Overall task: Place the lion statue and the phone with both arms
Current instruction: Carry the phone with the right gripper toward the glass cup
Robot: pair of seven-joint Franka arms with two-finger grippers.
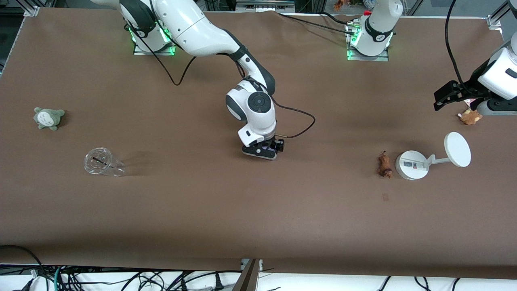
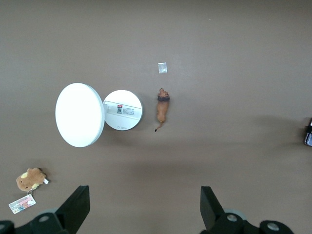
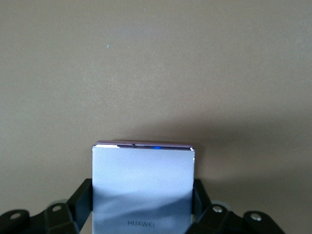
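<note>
Mid-tabletop, the right tool (image 1: 263, 152) is clamping the phone (image 3: 143, 187) low for placing, while the left tool (image 2: 141, 207), spread wide, is hanging above the lion (image 2: 162, 108).

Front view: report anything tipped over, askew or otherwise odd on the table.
The clear plastic cup stands upright toward the right arm's end of the table. The lion statue also stands upright beside the white stand. Nothing looks spilled or broken.
</note>
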